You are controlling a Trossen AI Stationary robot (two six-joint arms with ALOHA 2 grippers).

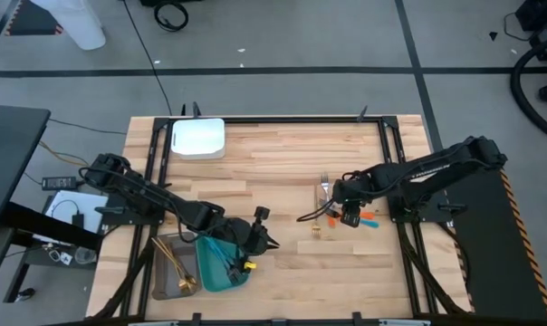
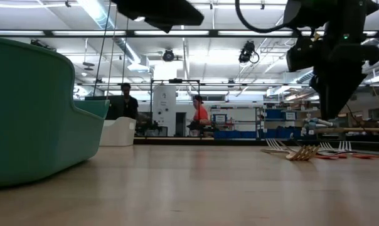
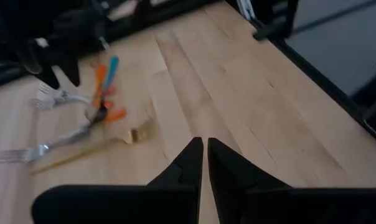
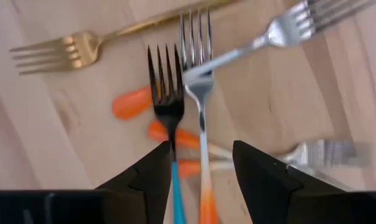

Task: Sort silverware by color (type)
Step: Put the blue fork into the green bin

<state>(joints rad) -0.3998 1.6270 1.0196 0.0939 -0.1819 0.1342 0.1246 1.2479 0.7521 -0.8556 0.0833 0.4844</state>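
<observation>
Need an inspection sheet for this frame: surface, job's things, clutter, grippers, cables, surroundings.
Surface: wooden table, bare in the middle.
Job's things: forks piled by the right arm: gold fork, silver fork, dark fork with blue handle, silver fork with orange handle; gold pieces in grey tray; teal tray holds pieces.
Clutter: white tray at far edge.
Grippers: right gripper open over the pile, holding nothing; left gripper shut, empty, beside teal tray.
Cables: black cable on floor.
Surroundings: people at benches beyond.

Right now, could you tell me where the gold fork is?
In the high view, the gold fork lies on the table's right half, at the edge of the silverware pile, just left of the right gripper.
</observation>
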